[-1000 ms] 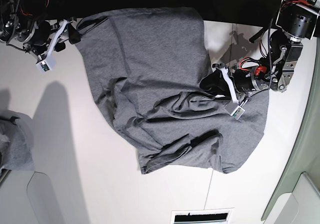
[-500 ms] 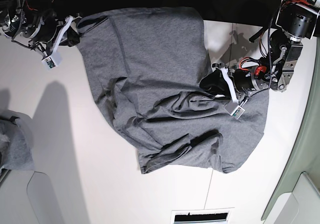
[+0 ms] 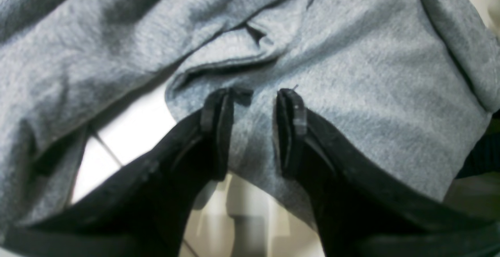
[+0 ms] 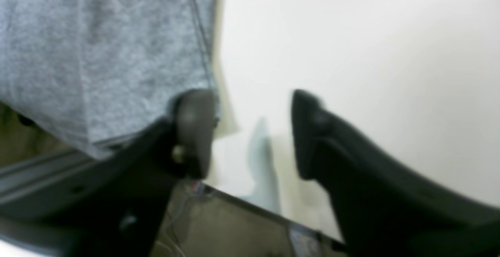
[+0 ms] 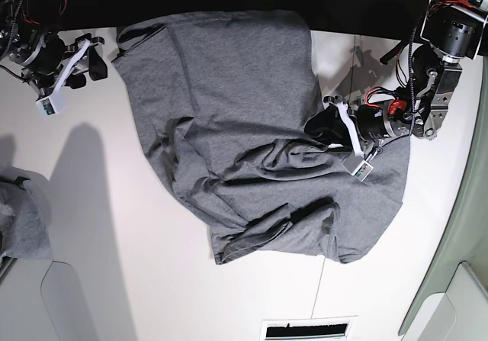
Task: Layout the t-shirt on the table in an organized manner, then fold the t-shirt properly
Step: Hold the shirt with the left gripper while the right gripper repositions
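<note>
T-shirt first: the big heather-grey short-sleeved cotton t-shirt [image 5: 252, 135] is spread across the middle of the smooth white tabletop [image 5: 114, 226], top half fairly flat, lower half bunched into diagonal ridges with the hem doubled over near the bottom.

Nearest thing on my left wrist feed is the left tool [image 3: 254, 128]. Its black fingers stand apart with grey fabric running between them; from that view I can't tell if it's actually pinching the cloth or just resting over it. It hasn't budged over the last second, parked on the crumpled patch on the shirt's right side in the base view.

What did change: the right tool [image 4: 250, 132] was on the shirt's top-left corner a moment ago and has now pulled away toward the tabletop edge. Jaws are apart, nothing between them but bare white surface, both fingers clear of the cloth. So that corner's been let go and seems to lie flat, which I'd call layout progress.

Far corner bottom-left, a smaller lighter-grey cloth bundle [image 5: 23, 219] sits well apart.
</note>
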You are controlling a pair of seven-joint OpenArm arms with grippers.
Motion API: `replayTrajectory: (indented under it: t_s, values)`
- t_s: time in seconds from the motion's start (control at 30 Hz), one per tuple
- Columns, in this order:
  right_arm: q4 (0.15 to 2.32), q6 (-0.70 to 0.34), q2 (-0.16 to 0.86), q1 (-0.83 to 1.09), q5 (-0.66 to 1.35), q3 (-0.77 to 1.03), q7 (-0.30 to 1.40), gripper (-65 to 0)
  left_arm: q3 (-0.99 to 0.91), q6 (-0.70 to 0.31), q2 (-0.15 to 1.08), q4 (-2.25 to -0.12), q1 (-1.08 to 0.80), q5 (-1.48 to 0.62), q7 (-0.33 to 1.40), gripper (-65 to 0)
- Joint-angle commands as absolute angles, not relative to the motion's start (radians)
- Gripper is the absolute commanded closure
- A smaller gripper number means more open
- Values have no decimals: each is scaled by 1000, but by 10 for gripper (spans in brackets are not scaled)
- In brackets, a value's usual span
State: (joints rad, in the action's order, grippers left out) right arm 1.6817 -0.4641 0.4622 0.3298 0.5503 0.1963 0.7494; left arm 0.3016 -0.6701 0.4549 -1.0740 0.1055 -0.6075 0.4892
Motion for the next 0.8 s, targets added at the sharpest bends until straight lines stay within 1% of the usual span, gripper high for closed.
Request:
replayTrajectory:
  t_s: [0.0, 0.27, 0.3, 0.4, 0.43, 0.5, 0.53, 0.63, 0.77]
  values:
    - [1687, -468, 468, 325, 561, 202, 733, -343, 305, -595, 473, -1061, 97, -509, 580, -226]
    - [1584, -469, 418, 325, 570, 201, 707, -334, 305, -595, 467, -1061, 97, -509, 580, -225]
    - [1584, -469, 414, 326, 571, 201, 707, -302, 305, -595, 467, -1061, 97, -509, 580, -225]
    - [1584, -472, 412, 325, 631, 201, 707, -172, 305, -595, 466, -1061, 97, -509, 580, -226]
    - [1584, -484, 412, 325, 650, 201, 707, -147, 305, -595, 466, -1061, 97, -509, 580, -226]
    - [1584, -523, 412, 325, 670, 201, 707, -122, 305, -595, 466, -1061, 97, -509, 580, -226]
    - [1584, -524, 412, 324, 670, 201, 707, -109, 305, -595, 466, -1061, 97, -509, 580, -226]
    - [1584, -524, 412, 325, 670, 201, 707, 0, 305, -595, 466, -1061, 97, -509, 580, -225]
    - [1584, -524, 413, 325, 670, 201, 707, 0, 305, -595, 465, -1061, 97, -509, 580, -225]
